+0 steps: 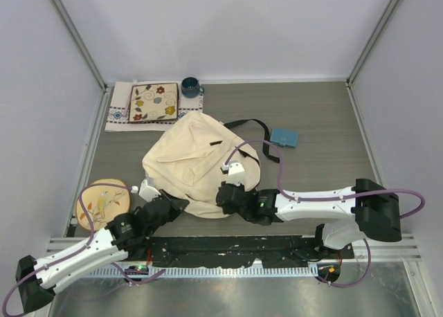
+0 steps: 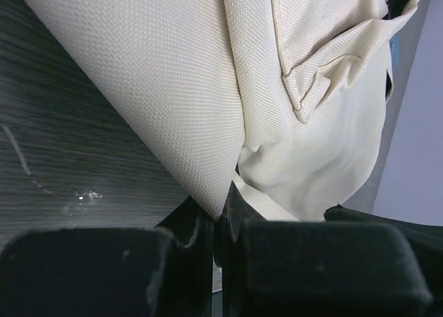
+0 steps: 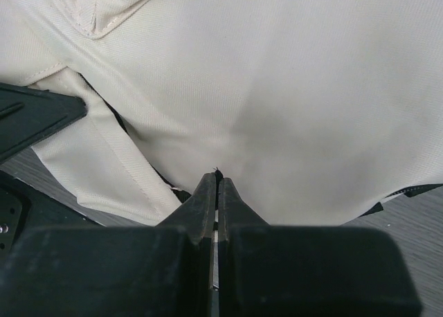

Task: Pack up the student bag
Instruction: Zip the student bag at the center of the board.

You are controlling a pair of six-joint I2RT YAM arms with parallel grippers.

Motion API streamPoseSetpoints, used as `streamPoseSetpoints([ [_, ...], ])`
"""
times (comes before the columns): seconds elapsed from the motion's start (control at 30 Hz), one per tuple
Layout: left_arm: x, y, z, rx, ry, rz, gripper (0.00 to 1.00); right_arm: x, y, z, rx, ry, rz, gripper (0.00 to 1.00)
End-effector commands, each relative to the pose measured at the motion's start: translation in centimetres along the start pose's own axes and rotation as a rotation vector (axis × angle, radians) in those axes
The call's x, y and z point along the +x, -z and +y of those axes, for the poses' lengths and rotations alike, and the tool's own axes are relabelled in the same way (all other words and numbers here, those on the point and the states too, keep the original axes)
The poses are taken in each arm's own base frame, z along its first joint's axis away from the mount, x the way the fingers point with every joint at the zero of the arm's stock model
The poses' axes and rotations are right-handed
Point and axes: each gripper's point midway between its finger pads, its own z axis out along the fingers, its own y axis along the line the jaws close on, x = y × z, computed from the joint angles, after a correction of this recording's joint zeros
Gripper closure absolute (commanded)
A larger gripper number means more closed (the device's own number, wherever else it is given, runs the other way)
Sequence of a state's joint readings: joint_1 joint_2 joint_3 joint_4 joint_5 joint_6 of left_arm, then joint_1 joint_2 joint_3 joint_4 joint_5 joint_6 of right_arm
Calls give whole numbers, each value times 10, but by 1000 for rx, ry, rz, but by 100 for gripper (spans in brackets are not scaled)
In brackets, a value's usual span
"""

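Jaws pinch student bag (image 1: 190, 154) hem: L gripper (image 2: 220, 216), R gripper (image 3: 217, 185).

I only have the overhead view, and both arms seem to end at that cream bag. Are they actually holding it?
Observer: Yes. The left wrist camera shows the left end effector shut, with a folded edge of the student bag pinched in it.
Operator: And the other arm?
Observer: Its wrist camera shows the right end effector shut too. A small black bit of the bag shows between its tips, so it looks like a small pinch.
Operator: Anything else I'm missing?
Observer: Beside that fold, the left wrist view shows a pale smear on the table.
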State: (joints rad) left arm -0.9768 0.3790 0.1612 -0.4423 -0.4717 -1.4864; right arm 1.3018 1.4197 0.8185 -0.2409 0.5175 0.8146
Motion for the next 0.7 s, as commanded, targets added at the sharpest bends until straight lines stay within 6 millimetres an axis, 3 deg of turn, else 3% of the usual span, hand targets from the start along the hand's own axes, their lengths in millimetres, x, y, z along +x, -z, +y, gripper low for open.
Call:
streamPoseSetpoints([
  [0.0, -17, 1, 30, -113, -67, -82, 100, -10, 8, -13, 40, -19, -52, 99],
  [0.33, -19, -2, 28, -146, -110, -88, 100, -16, 24, -15, 0, -42, -65, 99],
  [0.67, -38, 9, 27, -168, -147, -139, 100, -3, 31, -25, -35, 3, -42, 99],
])
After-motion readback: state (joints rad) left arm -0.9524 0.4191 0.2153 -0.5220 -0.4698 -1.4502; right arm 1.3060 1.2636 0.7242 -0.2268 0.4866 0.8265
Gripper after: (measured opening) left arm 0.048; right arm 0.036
